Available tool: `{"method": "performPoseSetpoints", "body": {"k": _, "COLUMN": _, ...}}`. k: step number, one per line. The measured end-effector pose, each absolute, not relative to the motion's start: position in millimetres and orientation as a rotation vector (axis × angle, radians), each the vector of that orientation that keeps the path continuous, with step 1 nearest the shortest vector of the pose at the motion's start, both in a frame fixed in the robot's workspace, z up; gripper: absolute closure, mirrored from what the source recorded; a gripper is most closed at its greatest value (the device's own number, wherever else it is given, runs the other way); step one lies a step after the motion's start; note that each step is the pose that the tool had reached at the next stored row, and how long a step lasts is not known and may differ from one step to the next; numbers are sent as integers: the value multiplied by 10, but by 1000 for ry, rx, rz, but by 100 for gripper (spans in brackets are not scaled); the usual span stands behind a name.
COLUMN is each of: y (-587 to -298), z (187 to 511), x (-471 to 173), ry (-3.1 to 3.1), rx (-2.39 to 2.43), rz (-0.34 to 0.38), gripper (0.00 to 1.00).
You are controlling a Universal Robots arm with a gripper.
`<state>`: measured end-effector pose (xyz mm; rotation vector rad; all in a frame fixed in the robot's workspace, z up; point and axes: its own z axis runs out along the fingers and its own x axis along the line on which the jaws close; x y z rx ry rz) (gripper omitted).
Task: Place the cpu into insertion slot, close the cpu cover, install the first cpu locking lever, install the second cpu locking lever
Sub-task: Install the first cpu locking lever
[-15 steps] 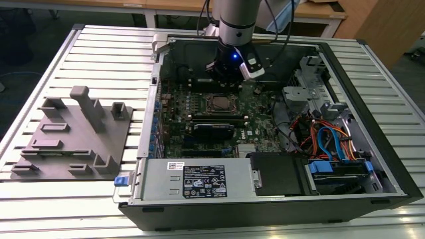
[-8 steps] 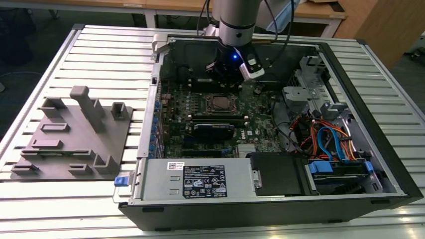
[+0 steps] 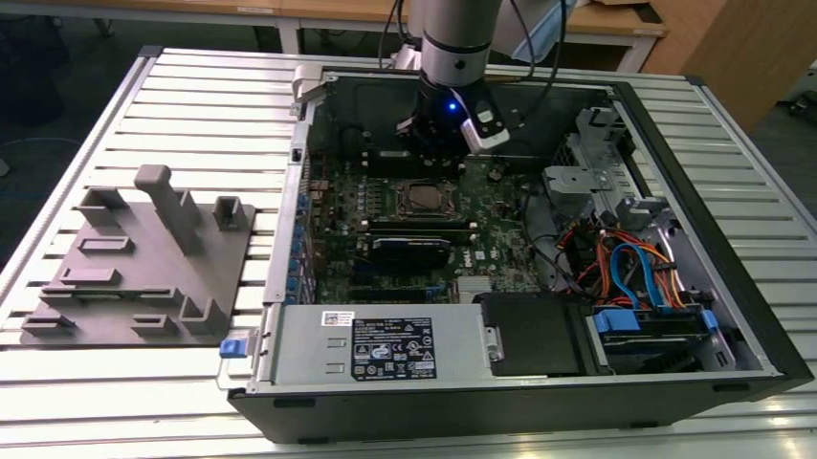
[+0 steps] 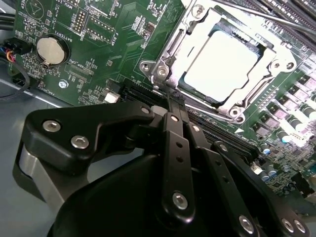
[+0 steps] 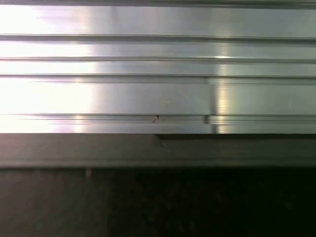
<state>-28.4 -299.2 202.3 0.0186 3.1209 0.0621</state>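
Observation:
The cpu [image 4: 222, 66] lies flat in the insertion slot [image 3: 419, 198], its pale face showing through the window of the cpu cover [image 4: 269, 61], which lies down over it. A thin metal lever rod [image 4: 256, 16] runs along the socket's far side. In the second wrist view my gripper [image 4: 172, 101] is shut, its black fingers [image 4: 177, 148] pressed together with the tips at the socket's near corner. I cannot tell whether they touch a lever there. In the exterior view the gripper [image 3: 441, 143] hangs inside the open case just behind the socket.
The open computer case [image 3: 715, 287] lies on a slatted aluminium table [image 5: 148, 94]. A grey fixture block [image 3: 141, 253] stands at the exterior view's left. Inside are a black card [image 3: 411, 251], a power supply [image 3: 383, 346], coloured cables [image 3: 632, 268] and a coin battery [image 4: 51, 51].

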Motion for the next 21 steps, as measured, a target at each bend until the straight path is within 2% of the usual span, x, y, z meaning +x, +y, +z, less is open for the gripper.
{"method": "performPoseSetpoints", "body": {"k": 21, "y": -2992, "z": 2004, "x": -281, "ry": 3121, "rx": 18, "rz": 40, "gripper": 90}}
